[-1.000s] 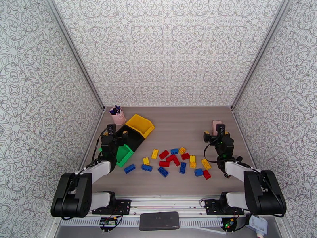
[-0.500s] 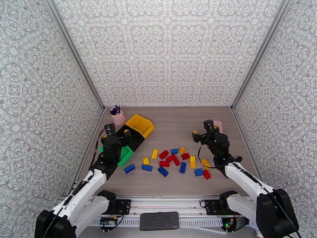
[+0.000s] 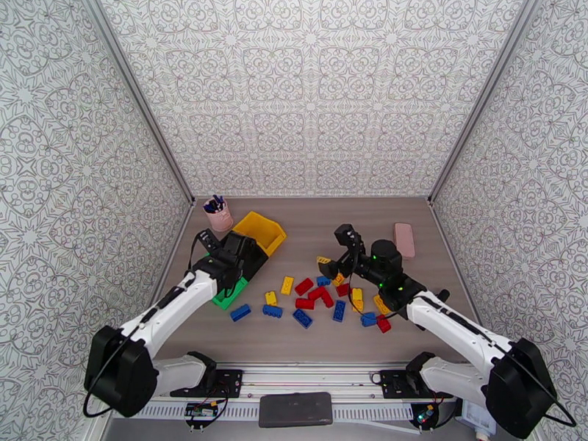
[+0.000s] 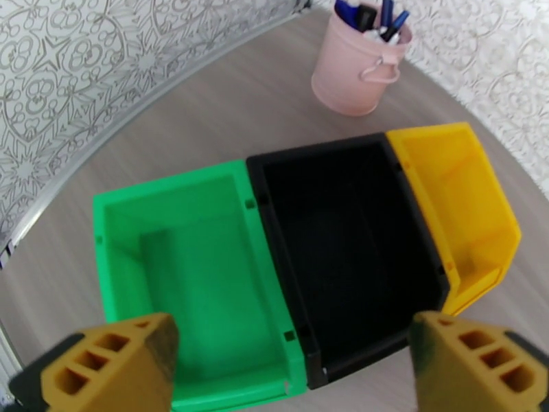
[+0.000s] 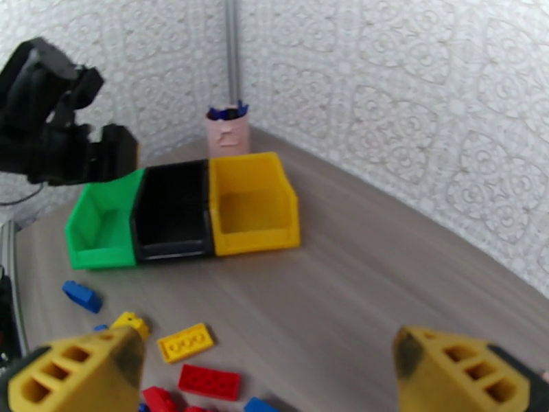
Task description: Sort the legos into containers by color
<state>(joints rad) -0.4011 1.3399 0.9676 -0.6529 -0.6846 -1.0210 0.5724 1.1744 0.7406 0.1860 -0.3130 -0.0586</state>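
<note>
Both arms have swung out from their folded poses. The left gripper (image 4: 291,369), fingers wide apart and empty, now hangs over the green plastic bin (image 4: 171,181) and the black plastic bin (image 4: 316,147). The yellow plastic bin (image 4: 473,221) lies beyond the black one, and all three look empty. The right gripper (image 5: 271,375), likewise spread, has come over the scattered red, blue and yellow studded bricks (image 3: 303,287), which lie well below it. Judging by this, the first pick is near. The right wrist view cuts off most bricks, and from above the left arm covers part of the green bin.

My two arms.
My left arm (image 3: 173,310) and right arm (image 3: 450,331) have white links, black joint housings and thin black cables (image 3: 193,250); my jaws end in yellow pads (image 4: 103,369) with three hollow cells; a green dot, perhaps a light, marks the right wrist (image 3: 376,256).
</note>
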